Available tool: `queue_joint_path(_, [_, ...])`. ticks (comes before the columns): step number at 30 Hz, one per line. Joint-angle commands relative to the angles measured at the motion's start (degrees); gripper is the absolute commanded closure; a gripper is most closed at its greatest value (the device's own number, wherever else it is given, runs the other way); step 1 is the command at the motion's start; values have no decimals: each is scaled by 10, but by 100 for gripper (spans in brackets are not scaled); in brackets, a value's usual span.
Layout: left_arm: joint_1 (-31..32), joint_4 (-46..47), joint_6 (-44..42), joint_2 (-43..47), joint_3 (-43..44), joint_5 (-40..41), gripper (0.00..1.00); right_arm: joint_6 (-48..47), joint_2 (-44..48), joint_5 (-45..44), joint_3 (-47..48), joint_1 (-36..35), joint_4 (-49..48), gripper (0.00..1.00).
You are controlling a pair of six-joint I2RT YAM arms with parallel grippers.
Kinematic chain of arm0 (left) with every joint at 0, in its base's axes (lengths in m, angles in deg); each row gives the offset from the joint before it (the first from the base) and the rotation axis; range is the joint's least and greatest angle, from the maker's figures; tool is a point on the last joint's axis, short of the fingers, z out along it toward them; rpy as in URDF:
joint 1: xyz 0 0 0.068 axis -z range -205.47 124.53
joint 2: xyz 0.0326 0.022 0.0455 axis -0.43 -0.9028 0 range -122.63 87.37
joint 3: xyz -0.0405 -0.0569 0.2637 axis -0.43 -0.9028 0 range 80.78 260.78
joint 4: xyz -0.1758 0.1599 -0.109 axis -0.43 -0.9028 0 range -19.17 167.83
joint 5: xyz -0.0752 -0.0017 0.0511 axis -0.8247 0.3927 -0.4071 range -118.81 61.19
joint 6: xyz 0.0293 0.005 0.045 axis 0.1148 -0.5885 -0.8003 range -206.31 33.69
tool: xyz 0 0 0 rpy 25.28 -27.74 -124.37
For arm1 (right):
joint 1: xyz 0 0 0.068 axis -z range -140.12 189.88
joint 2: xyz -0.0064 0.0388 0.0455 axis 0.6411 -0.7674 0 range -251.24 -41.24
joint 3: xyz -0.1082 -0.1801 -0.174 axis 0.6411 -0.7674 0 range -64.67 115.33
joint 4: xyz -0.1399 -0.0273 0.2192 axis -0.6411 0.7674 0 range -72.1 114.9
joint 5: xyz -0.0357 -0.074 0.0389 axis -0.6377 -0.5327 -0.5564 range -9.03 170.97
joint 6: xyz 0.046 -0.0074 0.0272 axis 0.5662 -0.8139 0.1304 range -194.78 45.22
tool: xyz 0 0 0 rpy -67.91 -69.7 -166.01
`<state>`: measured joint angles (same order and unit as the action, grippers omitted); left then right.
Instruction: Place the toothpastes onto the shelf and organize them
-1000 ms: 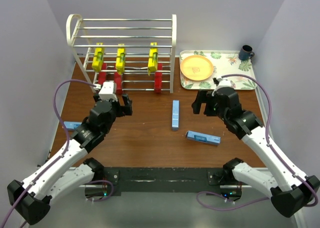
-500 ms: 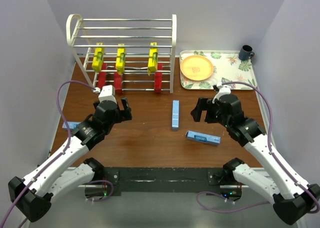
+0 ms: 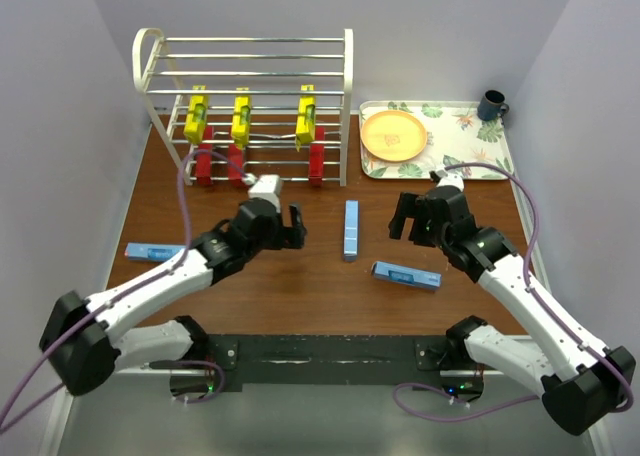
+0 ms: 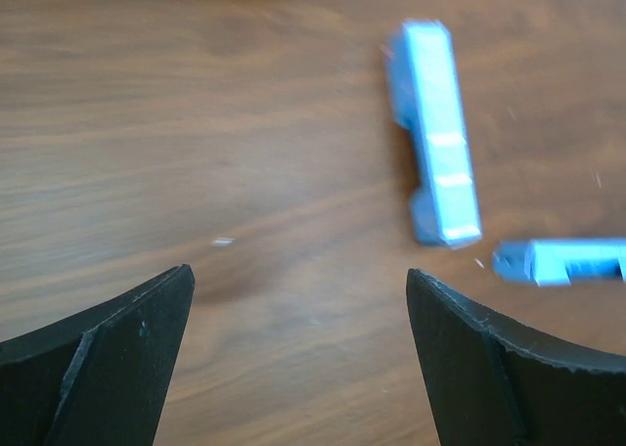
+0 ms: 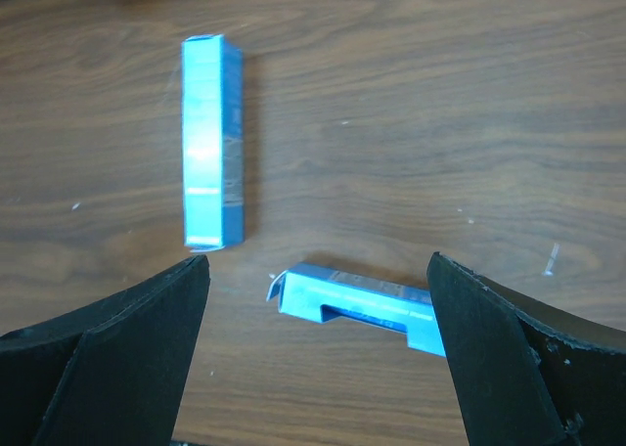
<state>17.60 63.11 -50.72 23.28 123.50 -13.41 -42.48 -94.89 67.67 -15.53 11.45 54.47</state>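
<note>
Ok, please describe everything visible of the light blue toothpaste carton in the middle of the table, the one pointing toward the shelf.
The light blue carton is a long, slim box, cardboard by its look, glossy, with paler print bands too blurred to read. It lies flat on the brown wooden table, its length pointing toward the shelf. Only the table touches it; a second blue carton lies near its closer end, apart.

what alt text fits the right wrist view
Two light blue toothpaste cartons lie apart on a wooden table: the far carton runs up the frame, the near carton across it. The right gripper hangs open and empty above them.
</note>
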Motion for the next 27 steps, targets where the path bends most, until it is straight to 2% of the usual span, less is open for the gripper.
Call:
queue_joint_path(1, [75, 80, 22, -99, 67, 21, 5, 43, 6, -77, 30, 2, 15, 2])
queue_joint_path(5, [149, 101, 67, -181, 105, 88, 7, 53, 14, -82, 31, 2, 16, 2])
queue_joint_path(8, [181, 120, 69, -238, 140, 129, 8, 53, 23, -85, 34, 2, 31, 2])
queue_joint_path(13, [198, 124, 55, -341, 205, 166, 9, 44, 46, -96, 30, 2, 52, 2])
queue_joint_path(15, [199, 89, 71, -386, 237, 187, 10, 39, 52, -96, 32, 2, 58, 2])
queue_joint_path(17, [199, 76, 77, -407, 254, 192, 13, 32, 53, -98, 33, 2, 60, 2])
queue_joint_path(21, [206, 107, 86, -427, 238, 216, 19, 21, 57, -100, 31, 2, 59, 2])
queue_joint_path(25, [216, 109, 98, -444, 234, 244, 32, 3, 51, -96, 30, 2, 53, 2])
queue_joint_path(27, [219, 109, 103, -458, 234, 250, 35, -2, 49, -95, 30, 1, 49, 2])
